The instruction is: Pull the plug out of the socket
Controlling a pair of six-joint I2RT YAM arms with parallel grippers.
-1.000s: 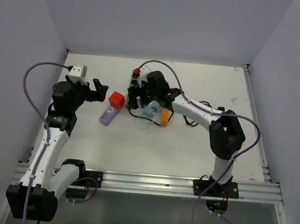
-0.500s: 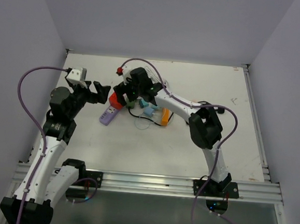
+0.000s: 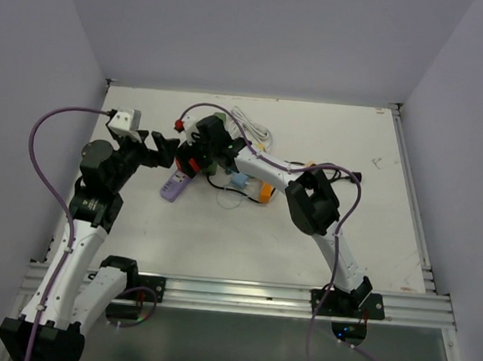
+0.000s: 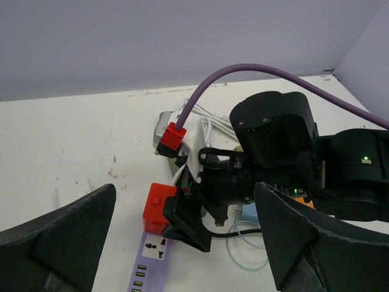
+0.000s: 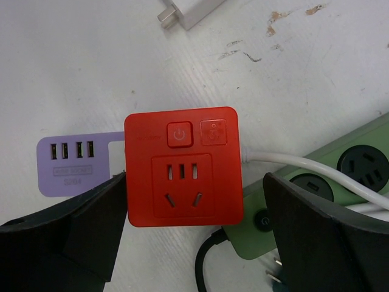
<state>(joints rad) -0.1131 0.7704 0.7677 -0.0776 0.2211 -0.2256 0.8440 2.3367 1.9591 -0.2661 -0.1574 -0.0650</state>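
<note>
Two pairs gape wide: left fingers [image 4: 304,243] idle; right fingers [image 5: 328,237], straddling the red cube [image 5: 182,167], should close squarely, pull straight.

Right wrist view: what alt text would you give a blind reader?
A red cube adapter sits between the dark fingers of the open right gripper. A lavender USB strip lies left of it, a green power strip right.

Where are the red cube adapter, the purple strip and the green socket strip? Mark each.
red cube adapter [image 5: 182,167], right wrist view, its front face.
purple strip [image 5: 67,164], right wrist view, its USB end.
green socket strip [image 5: 240,237], right wrist view, its switch end.
</note>
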